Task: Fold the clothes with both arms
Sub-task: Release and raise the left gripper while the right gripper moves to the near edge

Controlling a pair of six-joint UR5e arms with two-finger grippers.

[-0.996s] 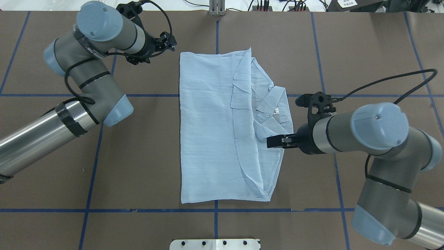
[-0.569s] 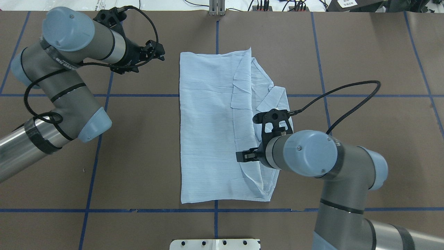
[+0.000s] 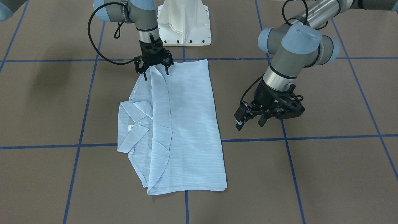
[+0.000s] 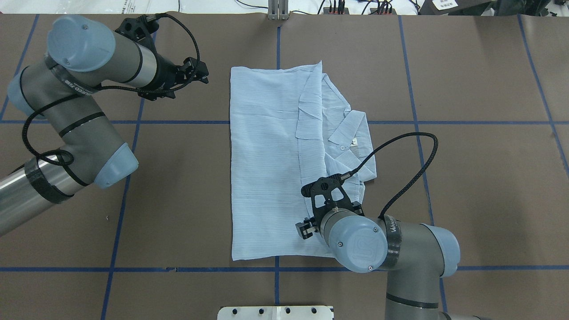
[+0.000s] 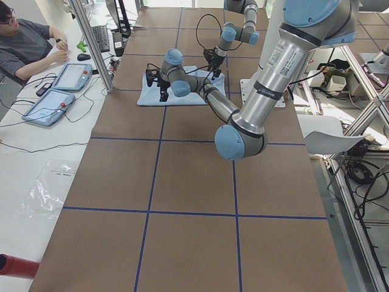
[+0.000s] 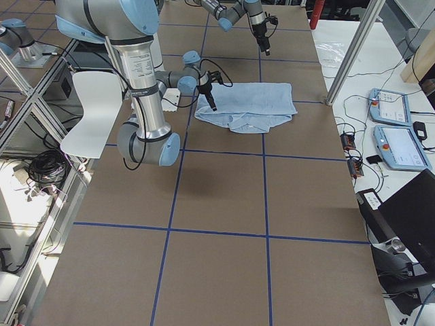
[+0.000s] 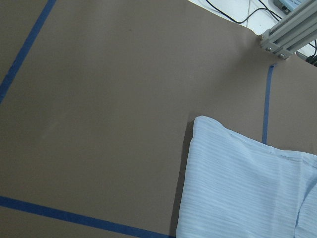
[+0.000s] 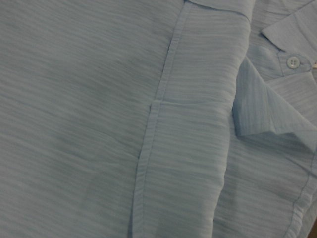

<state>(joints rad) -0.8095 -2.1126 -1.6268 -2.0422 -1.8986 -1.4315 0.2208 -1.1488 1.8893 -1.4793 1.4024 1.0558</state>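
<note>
- The shirt (image 4: 266, 178) lies flat at the middle of the table (image 4: 178, 186). It is folded into a long, light blue rectangle that runs from the robot's side toward the far side.
- Its collar (image 4: 353, 126) pokes out along the long edge on the robot's right. One small white button (image 8: 293, 61) shows in the right wrist view, beside a stitched seam (image 8: 148, 148) running down the fabric.
- The right pincer (image 3: 156, 74) points straight down over the shirt's end nearest the white pedestal (image 3: 183, 21), on the collar side.
- Its jaws stand apart, one finger on each side of the folded front edge. Whether the tips touch the cloth cannot be told.
- The right arm (image 4: 400, 249) bends in from the robot's side, and its wrist covers that corner of the shirt in the overhead view.
- The left pincer (image 3: 249, 123) hangs tilted over bare table beside the shirt's other long edge, clear of the cloth. Its jaws are apart and hold nothing.
- From overhead it sits near the shirt's far corner on the robot's left. The left wrist view shows that rounded corner against the brown table.
- The left arm (image 4: 80, 106) folds back over the table's left half — well away from the cloth.
- Blue tape lines (image 4: 186, 122) divide the table into squares, and one of them passes under the shirt.
</note>
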